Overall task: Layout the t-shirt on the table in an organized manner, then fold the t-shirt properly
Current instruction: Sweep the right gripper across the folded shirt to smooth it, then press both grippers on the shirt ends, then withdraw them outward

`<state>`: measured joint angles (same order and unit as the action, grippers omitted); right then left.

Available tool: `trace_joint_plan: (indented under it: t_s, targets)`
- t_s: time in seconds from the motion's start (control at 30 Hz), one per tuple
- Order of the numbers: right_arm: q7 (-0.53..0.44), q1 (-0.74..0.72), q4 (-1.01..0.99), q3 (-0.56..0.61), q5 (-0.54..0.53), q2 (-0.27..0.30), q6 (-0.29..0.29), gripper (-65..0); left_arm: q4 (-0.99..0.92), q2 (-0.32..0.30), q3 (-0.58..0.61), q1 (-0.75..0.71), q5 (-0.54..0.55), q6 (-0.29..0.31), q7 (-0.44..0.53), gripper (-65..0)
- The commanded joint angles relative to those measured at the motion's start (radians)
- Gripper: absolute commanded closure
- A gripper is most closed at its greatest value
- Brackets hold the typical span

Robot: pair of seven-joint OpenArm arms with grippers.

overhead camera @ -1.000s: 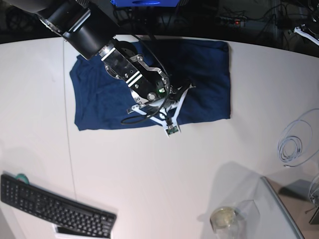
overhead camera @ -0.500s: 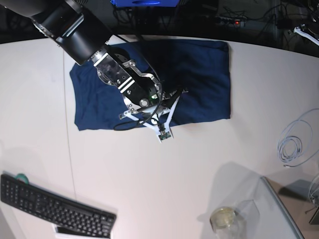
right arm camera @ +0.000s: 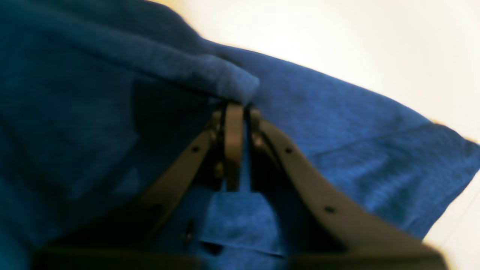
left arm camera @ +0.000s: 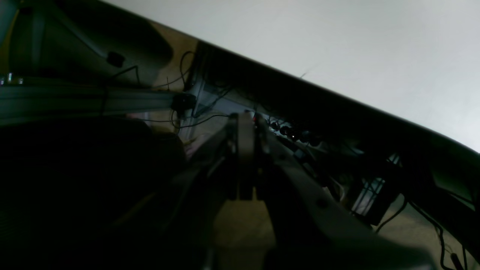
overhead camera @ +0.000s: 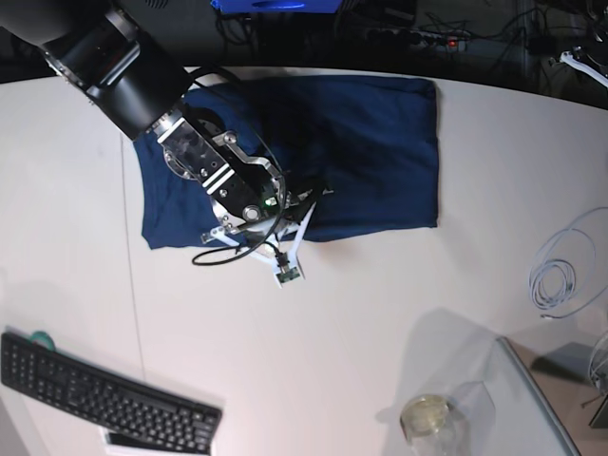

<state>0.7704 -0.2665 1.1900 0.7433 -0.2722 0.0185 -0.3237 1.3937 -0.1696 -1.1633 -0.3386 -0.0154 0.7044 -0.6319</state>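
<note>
The dark navy t-shirt (overhead camera: 380, 142) lies spread on the white table (overhead camera: 380, 332) near its far edge. My right gripper (overhead camera: 315, 193) is low over the shirt's front middle, with its arm reaching in from the upper left. In the right wrist view a raised fold of the t-shirt (right arm camera: 225, 78) sits at the tips of the right gripper (right arm camera: 243, 112), whose jaws are nearly together with only a thin slit between them. My left gripper (left arm camera: 247, 120) is shut on nothing, pointing at dark clutter beside the table (left arm camera: 356, 48); the base view shows part of it at the top right edge.
A black keyboard (overhead camera: 104, 399) lies at the front left. A coil of white cable (overhead camera: 560, 275) rests at the right. At the front right a glass jar (overhead camera: 427, 418) stands beside a grey glass-edged stand (overhead camera: 541, 399). Dark cables and gear lie beyond the far edge.
My right arm has moved left and toward the front edge across the shirt, its fingertips travelling with it. The jaws have nearly closed. The left gripper has stayed shut.
</note>
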Motion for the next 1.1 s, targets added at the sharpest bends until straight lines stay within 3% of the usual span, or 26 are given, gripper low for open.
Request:
trace_joint_plan:
  t_s: [0.0, 0.1, 0.13, 0.3, 0.4, 0.47, 0.53, 0.6, 0.73, 0.9, 1.07]
  targets:
    - [-0.015, -0.021, 0.014, -0.031, 0.011, -0.009, 0.001, -14.4, 0.020, -0.018, -0.004, -0.009, 0.007, -0.006, 0.017, 0.0]
    - [-0.015, -0.012, 0.034, -0.066, 0.011, -0.009, -0.004, -31.1, 0.020, -0.018, -0.004, -0.009, 0.007, -0.006, 0.017, 0.0]
    - [-0.015, -0.004, 0.052, -0.074, 0.012, -0.007, -0.004, -32.1, 0.020, -0.018, 0.003, -0.009, 0.007, -0.006, 0.017, 0.0]
    - [-0.018, 0.094, 0.271, -0.149, 0.014, 0.033, -0.004, -26.3, 0.054, -0.015, 0.088, -0.026, 0.016, -0.006, 0.019, 0.0]
    - [-0.018, 0.172, 0.426, -0.144, 0.012, 0.074, 0.002, -21.8, 0.132, 0.023, 0.113, -0.030, 0.091, -0.006, 0.017, 0.0]
    - [-0.016, 0.220, 0.511, -0.087, 0.011, 0.102, 0.031, -12.8, 0.198, 0.061, 0.141, -0.027, 0.113, -0.006, 0.011, 0.0]
    - [-0.015, 0.235, 0.551, 0.003, 0.009, 0.131, 0.096, -1.4, 0.252, 0.084, 0.216, -0.023, 0.113, -0.006, 0.013, 0.0]
    - [-0.004, 0.237, 0.540, 0.101, 0.011, 0.136, 0.128, 0.0, 0.279, 0.087, 0.311, -0.014, 0.113, -0.006, 0.013, 0.0]
    - [0.027, 0.210, 0.459, 0.243, 0.012, 0.087, 0.128, 0.0, 0.275, 0.083, 0.497, 0.059, 0.113, -0.006, 0.008, 0.0]
    - [0.022, 0.189, 0.371, 0.318, 0.012, 0.022, 0.133, 0.0, 0.252, 0.058, 0.713, 0.115, 0.113, -0.006, 0.008, 0.0]
    - [0.019, 0.128, 0.241, 0.368, 0.012, -0.065, 0.133, 0.0, 0.083, 0.037, 0.836, 0.209, 0.113, -0.065, 0.010, 0.0]
